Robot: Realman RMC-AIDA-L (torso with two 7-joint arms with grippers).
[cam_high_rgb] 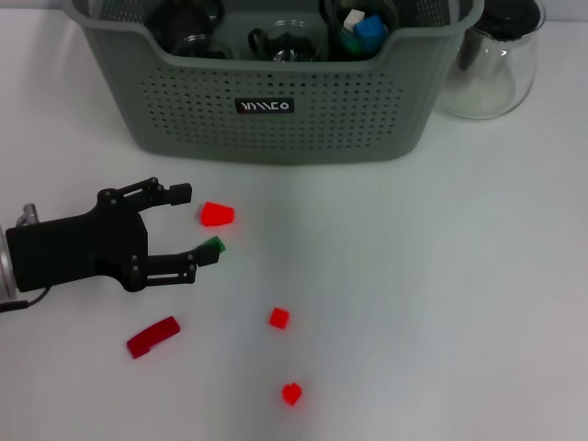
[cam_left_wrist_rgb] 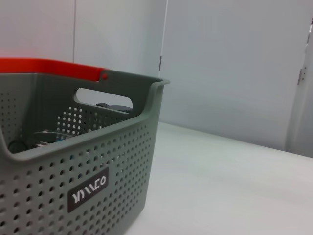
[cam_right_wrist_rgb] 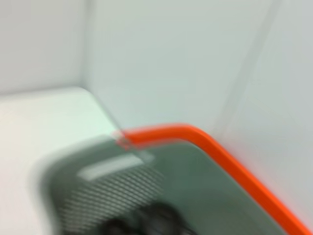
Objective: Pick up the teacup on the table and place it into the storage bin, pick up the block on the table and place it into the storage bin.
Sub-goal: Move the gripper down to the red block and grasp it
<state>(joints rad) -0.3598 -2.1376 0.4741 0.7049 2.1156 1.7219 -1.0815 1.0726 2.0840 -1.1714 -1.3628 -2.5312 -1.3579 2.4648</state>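
The grey-green storage bin (cam_high_rgb: 276,110) stands at the back of the white table, also close up in the left wrist view (cam_left_wrist_rgb: 88,166). Dark glass vessels (cam_high_rgb: 188,28) and a blue block (cam_high_rgb: 369,30) lie inside it. No teacup shows on the table itself. My left gripper (cam_high_rgb: 198,220) is low over the table at the left, open, its fingers pointing right. A red block (cam_high_rgb: 218,215) sits just off the tips, between the jaws' lines. A small green piece (cam_high_rgb: 214,245) is at the nearer fingertip. My right gripper is out of view.
More red blocks lie on the table: a small cube (cam_high_rgb: 279,318), another (cam_high_rgb: 291,394) near the front, and a long curved one (cam_high_rgb: 152,336) beside my left arm. A clear glass carafe (cam_high_rgb: 491,64) stands right of the bin.
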